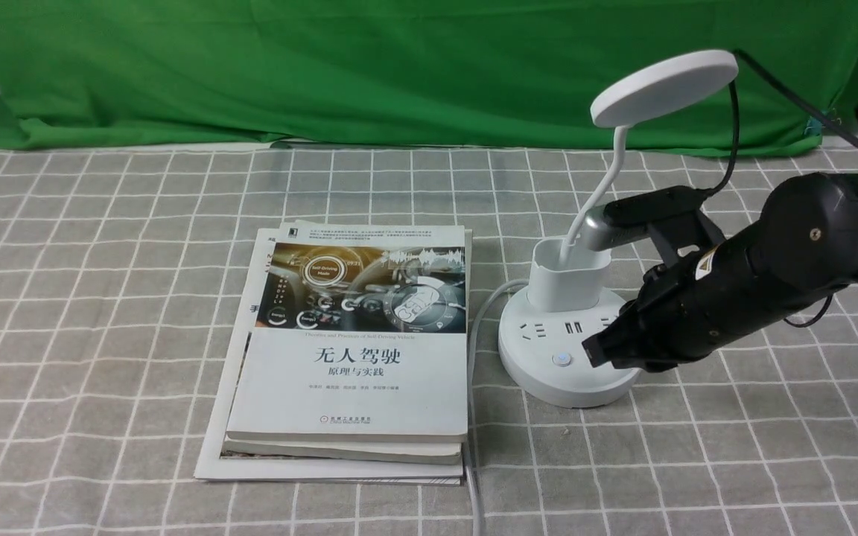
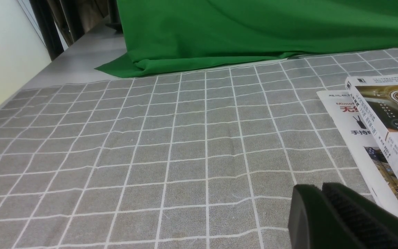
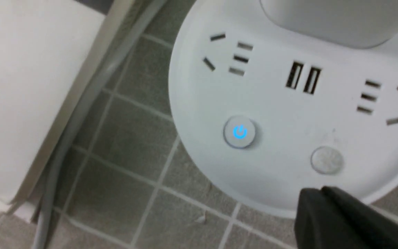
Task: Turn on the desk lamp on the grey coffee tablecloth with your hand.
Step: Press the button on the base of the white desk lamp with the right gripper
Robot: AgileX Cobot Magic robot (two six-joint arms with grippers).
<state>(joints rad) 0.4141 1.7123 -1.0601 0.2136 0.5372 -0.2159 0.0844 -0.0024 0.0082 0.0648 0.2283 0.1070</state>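
Worktop (image 2: 78,65) draped in the grey coffee tablecloth (image 1: 101,298), its thin white lines forming squares, with a green backdrop cloth (image 1: 399,67) beyond. The right pincer (image 1: 594,350), glossy black and tapering, had its fingers pressed together into a single tip and held nothing. The desk lamp (image 1: 569,294) stood on the tablecloth directly ahead of that tip, and its round white base (image 1: 548,383) lay partly under the tip. In the right wrist view the tip hung over the base's rim, just beside a plain grey button (image 3: 327,159); whether it touched the base could not be told. A second button (image 3: 239,132), glowing with a blue power symbol, sat a little further from the tip, near the sockets. The lamp's cup-shaped holder rose just beyond the pincer, and the thin neck curved up to the flat disc head (image 1: 663,87), high above the arm. A grey cord (image 1: 477,327) ran off the base on the side away from the pincer, and beyond it lay a stack of books (image 1: 354,372). The left pincer (image 2: 314,188) showed only in its own wrist view, fingers together, well above bare tablecloth, well apart from the lamp, with the books' edge near it.
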